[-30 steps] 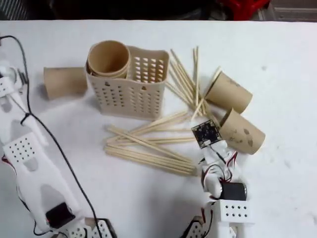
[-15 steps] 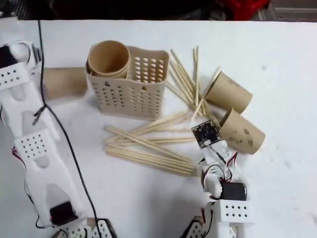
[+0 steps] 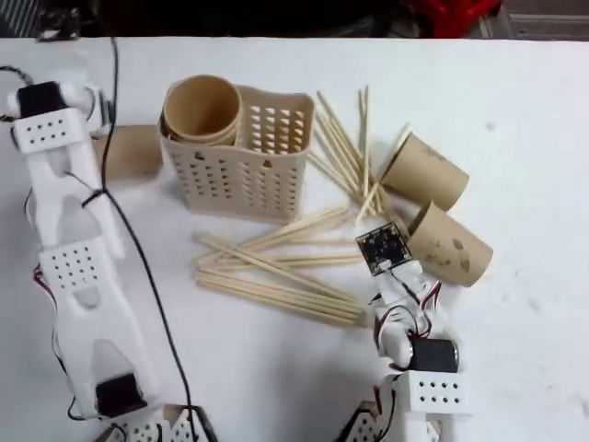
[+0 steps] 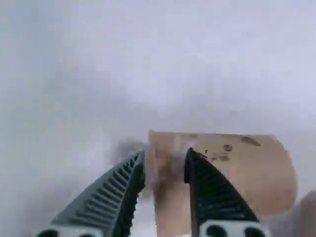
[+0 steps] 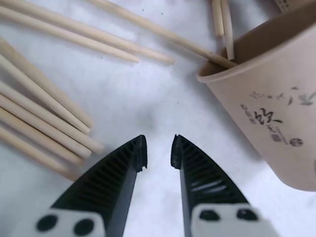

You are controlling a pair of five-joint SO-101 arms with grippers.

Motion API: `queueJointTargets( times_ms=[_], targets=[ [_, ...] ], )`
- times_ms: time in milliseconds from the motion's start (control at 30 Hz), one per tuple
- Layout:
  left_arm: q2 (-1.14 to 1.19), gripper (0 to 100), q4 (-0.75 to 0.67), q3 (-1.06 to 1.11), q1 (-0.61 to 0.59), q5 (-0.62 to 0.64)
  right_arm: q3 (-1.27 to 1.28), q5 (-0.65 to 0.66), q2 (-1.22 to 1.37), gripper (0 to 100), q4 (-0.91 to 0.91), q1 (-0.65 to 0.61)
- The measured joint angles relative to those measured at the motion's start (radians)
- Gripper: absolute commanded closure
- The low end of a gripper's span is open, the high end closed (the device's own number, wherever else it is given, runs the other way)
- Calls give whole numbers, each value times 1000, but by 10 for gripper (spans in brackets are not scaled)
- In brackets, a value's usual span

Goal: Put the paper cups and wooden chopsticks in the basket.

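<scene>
Table [image 3: 515, 92]: white, with the work scattered across it.

Basket [image 3: 248, 180]: upright left of centre. A stack of paper cups [image 3: 201, 106] already stands in the end nearer the left arm [image 3: 69, 239].

Lying cup [image 3: 138, 152]: on its side just beside the basket's left wall. This looks like the step in hand.

Left gripper [image 4: 165, 157]: narrow gap, nothing clamped. One finger sits over the cup wall and the other just off the cup's end, so the edge falls between them. You cannot tell from here whether that end is the mouth or the base. Seat the edge deeper before you close, and squeeze lightly, since paper probably buckles. Lift above the basket wall before you cross it.

Two cups [image 3: 437, 207]: on their sides at the right.

Chopsticks [image 3: 276, 276]: loose in front of and beside the basket.

Right gripper [image 5: 158, 148]: slightly parted and empty, over bare table between chopsticks and a cup.
</scene>
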Motion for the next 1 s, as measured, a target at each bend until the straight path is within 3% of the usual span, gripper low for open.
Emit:
queueJointTargets(
  times_ms=[267, 633, 800, 1000],
  targets=[
    [51, 849, 55, -17, -114, -149, 0, 0, 0, 907, 0, -2],
    [107, 849, 262, 8, -420, -410, 0, 0, 0, 907, 0, -3],
    [75, 849, 275, -87, -537, -431, 0, 0, 0, 907, 0, 0],
    [-114, 849, 276, -107, -548, -388, 0, 0, 0, 907, 0, 0]
  ],
)
